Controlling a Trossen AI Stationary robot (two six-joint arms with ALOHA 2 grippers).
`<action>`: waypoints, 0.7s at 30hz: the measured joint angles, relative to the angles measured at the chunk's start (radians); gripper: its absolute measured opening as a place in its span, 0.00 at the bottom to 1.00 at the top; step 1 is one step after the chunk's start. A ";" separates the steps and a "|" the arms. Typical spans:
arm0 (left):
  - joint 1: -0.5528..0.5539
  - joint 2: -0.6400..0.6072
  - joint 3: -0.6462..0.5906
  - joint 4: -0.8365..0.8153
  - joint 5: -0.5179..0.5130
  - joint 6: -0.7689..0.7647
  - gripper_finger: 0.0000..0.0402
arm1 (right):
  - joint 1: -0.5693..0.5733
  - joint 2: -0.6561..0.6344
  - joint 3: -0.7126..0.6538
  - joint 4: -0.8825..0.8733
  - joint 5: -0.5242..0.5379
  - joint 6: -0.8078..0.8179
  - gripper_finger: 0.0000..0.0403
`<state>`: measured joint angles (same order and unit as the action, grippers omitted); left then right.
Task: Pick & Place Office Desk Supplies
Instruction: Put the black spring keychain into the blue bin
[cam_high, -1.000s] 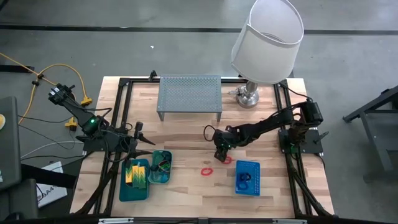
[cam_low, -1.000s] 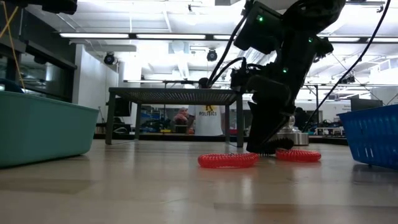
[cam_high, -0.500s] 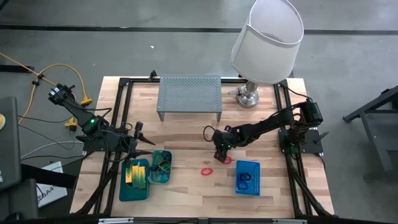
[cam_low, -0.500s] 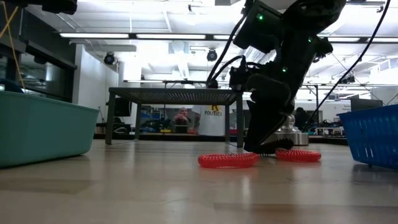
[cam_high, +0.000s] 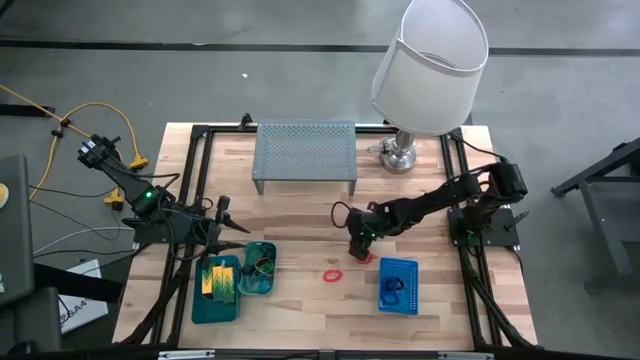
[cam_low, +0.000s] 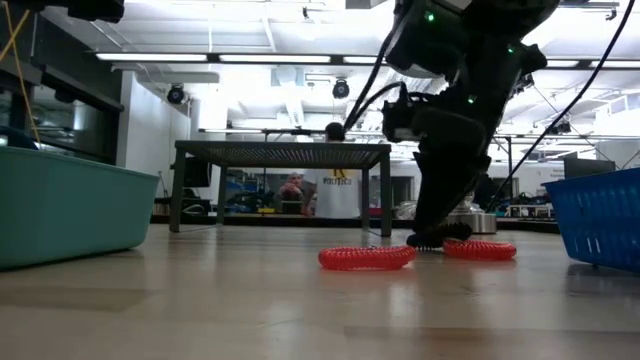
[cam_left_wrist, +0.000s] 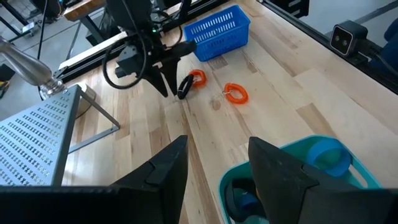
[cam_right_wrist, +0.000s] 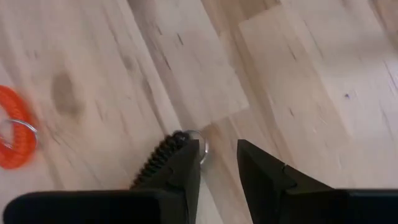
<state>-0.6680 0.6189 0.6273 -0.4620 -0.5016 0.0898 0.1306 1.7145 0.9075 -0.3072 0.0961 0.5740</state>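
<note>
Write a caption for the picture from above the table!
Right gripper lowered at a red band loop beside the blue mesh basket; left gripper waits by the teal trays.

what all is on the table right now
table: one, light wood
riser shelf: one, grey, back centre
lamp: one, white shade, back right
teal trays: two, front left, side by side
yellow-green blocks: a few, in the rectangular tray
blue mesh basket: one, front right
red band loops: two, centre front, apart
black band loop: one, at the right gripper's fingertips
left gripper: open, above the trays
right gripper: open, down at the table
</note>
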 joint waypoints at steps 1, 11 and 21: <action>0.000 0.000 0.000 0.000 0.000 0.000 0.40 | 0.004 0.000 -0.001 -0.005 0.003 0.003 0.24; 0.000 0.000 0.000 0.000 0.000 0.000 0.40 | 0.013 0.000 0.000 -0.010 -0.016 0.071 0.24; 0.000 0.000 0.000 0.000 0.000 0.000 0.40 | 0.013 0.000 0.000 -0.009 -0.021 0.089 0.24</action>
<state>-0.6679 0.6189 0.6273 -0.4622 -0.5016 0.0898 0.1440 1.7149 0.9073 -0.3163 0.0749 0.6628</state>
